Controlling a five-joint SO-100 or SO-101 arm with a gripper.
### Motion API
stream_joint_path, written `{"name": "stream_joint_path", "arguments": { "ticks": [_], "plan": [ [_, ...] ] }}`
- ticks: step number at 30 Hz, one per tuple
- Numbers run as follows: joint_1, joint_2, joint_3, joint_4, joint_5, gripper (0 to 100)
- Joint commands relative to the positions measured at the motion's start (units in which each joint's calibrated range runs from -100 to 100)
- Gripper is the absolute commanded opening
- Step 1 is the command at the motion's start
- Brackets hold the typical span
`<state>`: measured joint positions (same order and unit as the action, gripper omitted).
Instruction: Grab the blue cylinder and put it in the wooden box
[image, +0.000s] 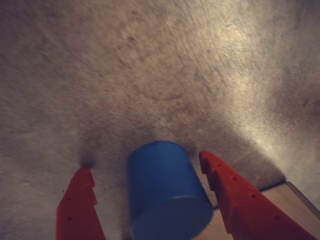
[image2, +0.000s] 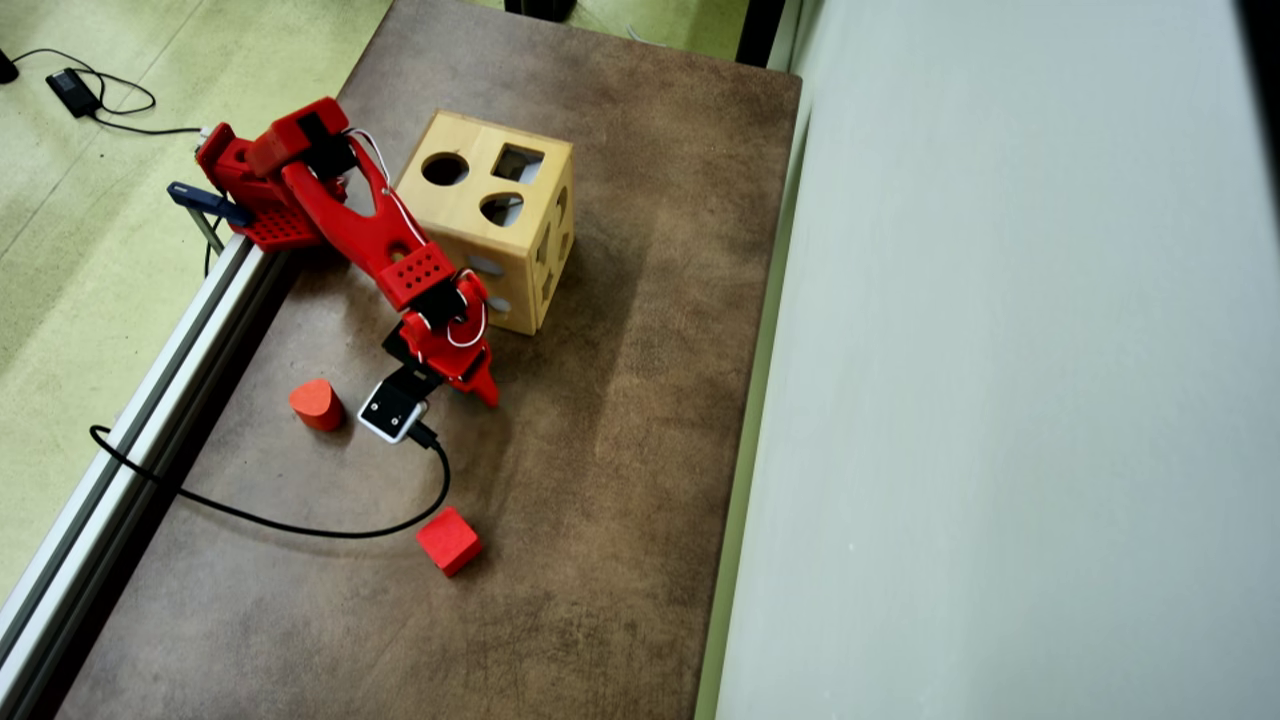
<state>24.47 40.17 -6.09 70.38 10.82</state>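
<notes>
Standing on the tabletop (image: 165, 70) between the two red fingers (image: 227, 192) of the pincer (image: 147, 172): the blue cylinder (image: 165, 192), seen in the wrist view with its curved wall toward the camera and one flat round end nearest the lens. Long axis running roughly along the line of the fingers, tilted slightly in that view; whether truly upright or leaning cannot be told. Pincer spread wide, a visible gap on each side of the cylinder, the right-hand finger nearer to it than the left-hand one, neither clearly touching. No grip yet, by the look of it.

Hidden in the overhead view: the cylinder, covered by the wrist and the camera module (image2: 392, 409). Shown there instead, the pincer (image2: 470, 392) pointing down at the brown surface just beside the lower corner of the wooden box (image2: 470, 205), with round, square and rounded cutouts open in the top face.

Farther out, an orange-red rounded block (image2: 316, 404) to the left of the wrist and a red cube (image2: 448, 540) below it, both well apart from the fingers.

Likely next: closing squarely across the curved wall, then lifting up and back toward the round hole (image2: 445, 168). Risk of the cylinder rolling or tipping if one finger lands first.
</notes>
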Motion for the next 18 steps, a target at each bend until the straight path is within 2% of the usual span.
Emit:
{"name": "stream_joint_path", "arguments": {
  "ticks": [1,12,18],
  "plan": [
    [-1.2,-1.3,1.2,0.7,0.2,33],
    [-4.0,-1.2,1.3,0.6,-0.1,33],
    [-4.7,-1.2,1.2,0.3,-0.2,25]
  ]
}}
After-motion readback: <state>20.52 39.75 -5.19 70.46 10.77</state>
